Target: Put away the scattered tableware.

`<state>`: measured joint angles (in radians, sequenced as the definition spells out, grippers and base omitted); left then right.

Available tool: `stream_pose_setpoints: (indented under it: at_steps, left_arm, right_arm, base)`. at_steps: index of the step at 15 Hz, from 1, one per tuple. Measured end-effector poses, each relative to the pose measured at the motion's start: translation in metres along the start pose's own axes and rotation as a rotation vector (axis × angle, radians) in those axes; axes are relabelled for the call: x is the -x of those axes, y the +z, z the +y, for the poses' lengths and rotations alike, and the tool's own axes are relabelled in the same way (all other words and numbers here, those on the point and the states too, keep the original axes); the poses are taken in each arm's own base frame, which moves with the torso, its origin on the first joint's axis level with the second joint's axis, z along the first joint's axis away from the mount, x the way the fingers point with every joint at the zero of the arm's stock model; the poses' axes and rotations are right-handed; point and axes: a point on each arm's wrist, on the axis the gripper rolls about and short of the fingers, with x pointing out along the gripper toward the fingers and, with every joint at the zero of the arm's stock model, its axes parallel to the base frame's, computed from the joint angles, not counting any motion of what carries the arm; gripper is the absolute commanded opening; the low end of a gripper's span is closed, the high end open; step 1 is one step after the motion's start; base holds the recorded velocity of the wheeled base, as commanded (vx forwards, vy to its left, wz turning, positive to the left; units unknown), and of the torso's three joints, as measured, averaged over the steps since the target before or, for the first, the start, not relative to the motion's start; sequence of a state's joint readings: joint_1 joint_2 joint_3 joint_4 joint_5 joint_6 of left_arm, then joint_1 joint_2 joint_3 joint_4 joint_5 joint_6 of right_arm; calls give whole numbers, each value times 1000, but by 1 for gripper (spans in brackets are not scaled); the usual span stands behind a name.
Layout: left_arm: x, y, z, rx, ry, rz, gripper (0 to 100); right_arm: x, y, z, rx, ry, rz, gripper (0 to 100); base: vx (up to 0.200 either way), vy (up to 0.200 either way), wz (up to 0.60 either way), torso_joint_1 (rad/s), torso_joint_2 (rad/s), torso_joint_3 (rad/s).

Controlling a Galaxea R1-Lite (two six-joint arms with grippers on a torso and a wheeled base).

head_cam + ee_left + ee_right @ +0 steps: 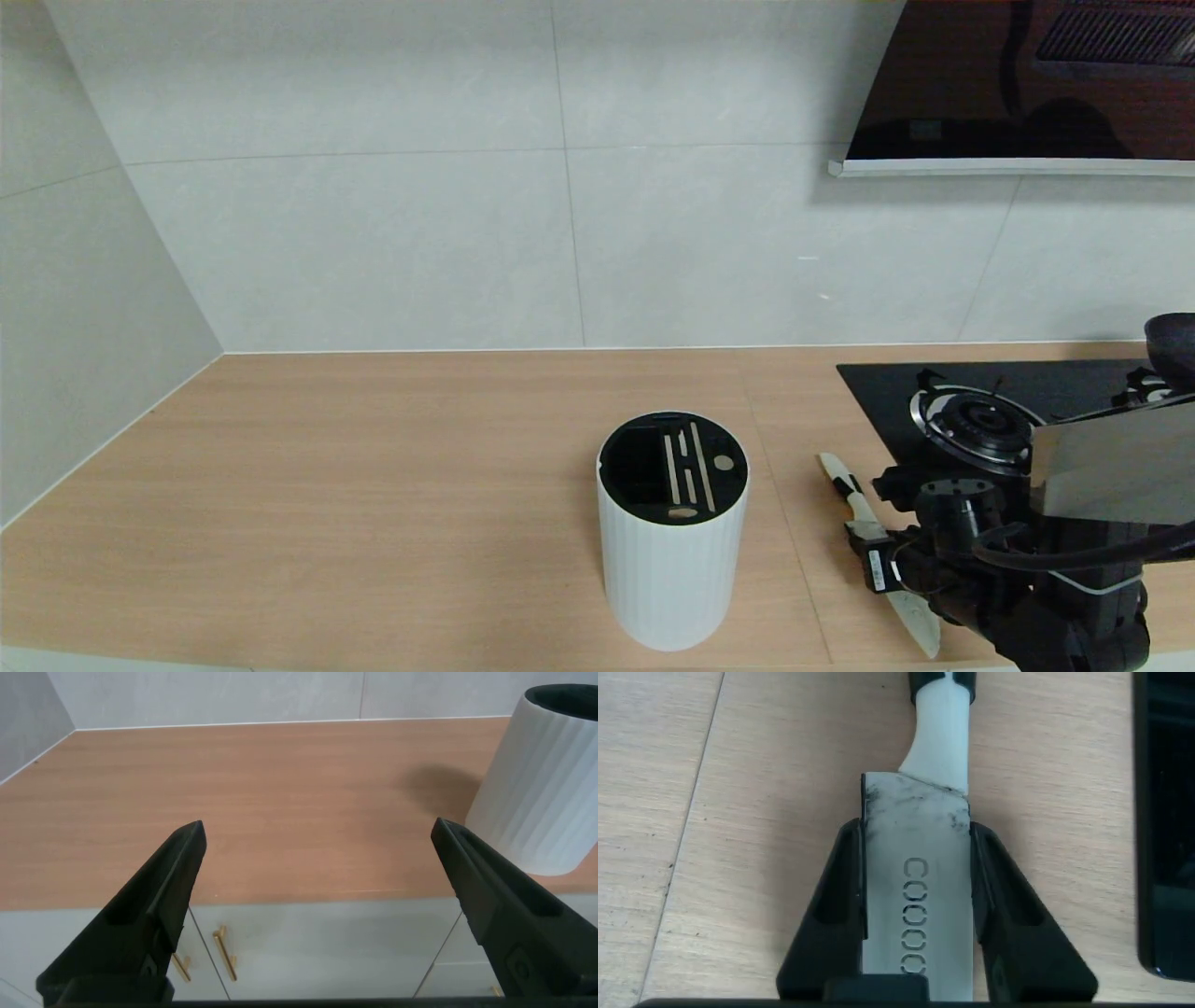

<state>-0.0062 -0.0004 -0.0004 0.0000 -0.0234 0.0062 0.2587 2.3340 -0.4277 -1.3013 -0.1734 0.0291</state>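
Wood-grain counter in the head view: the white ribbed holder (670, 551) stands mid-counter, slots facing up. The knife (864, 523) lies flat just to its right, between it and the hob (990, 392). The knife's long axis runs near-to-far, cream handle toward the wall and tip toward the front edge. The right gripper (887, 560) sits over the heel of the blade, so this is clearly the nearer arm.

Over to the left wrist view: the left gripper (318, 831) is spread wide with nothing between its fingers. It hangs at the counter's front edge, near the holder.

Now the right wrist view: the fingers (831, 915) are pressed in on the blade, one against each long edge, just short of the handle. The grip crosses the blade's width, and the knife looks flat on the wood. My call is that the slots lie to the robot's left of the blade, so the knife needs lifting, its tip turning down, and carrying left.
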Motion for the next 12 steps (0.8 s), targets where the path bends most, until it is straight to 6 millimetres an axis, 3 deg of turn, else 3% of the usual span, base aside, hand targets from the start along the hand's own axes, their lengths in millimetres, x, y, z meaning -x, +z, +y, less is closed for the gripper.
stream_pose_setpoints:
  at_steps: [7,12]
  left_arm:
    - [0,0,0,0,0,0,100]
    - [0,0,0,0,-1,0,100]
  right_arm:
    - [6,9,-1,-6,0,-36,0]
    - [35,38,-5,-21,3,-120,0]
  base:
    - [0,0,0,0,0,0]
    - [0,0,0,0,0,0]
